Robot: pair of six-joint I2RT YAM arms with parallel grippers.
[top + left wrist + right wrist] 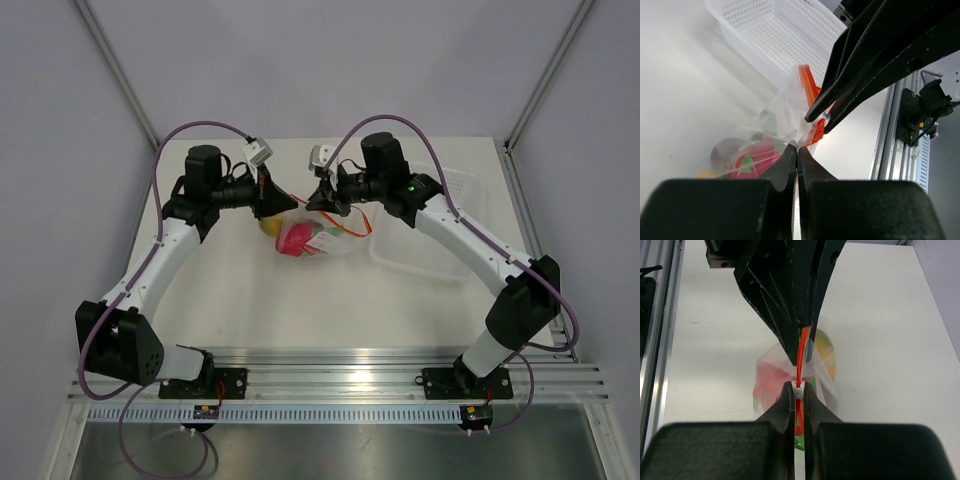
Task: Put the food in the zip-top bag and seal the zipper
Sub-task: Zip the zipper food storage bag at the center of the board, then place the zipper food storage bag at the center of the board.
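The clear zip-top bag hangs between my two grippers near the table's middle back. Inside it lies the food: a pink-red fruit with green leaves, a dark red one and a yellow-orange one. The orange-red zipper runs along the bag's mouth. My left gripper is shut on the bag's edge at one end of the zipper. A short way along the strip, my right gripper is shut on the small white slider of the zipper.
A white perforated tray stands just beyond the bag, to the right in the top view. The aluminium rail with the arm bases runs along the near edge. Grey walls enclose the table.
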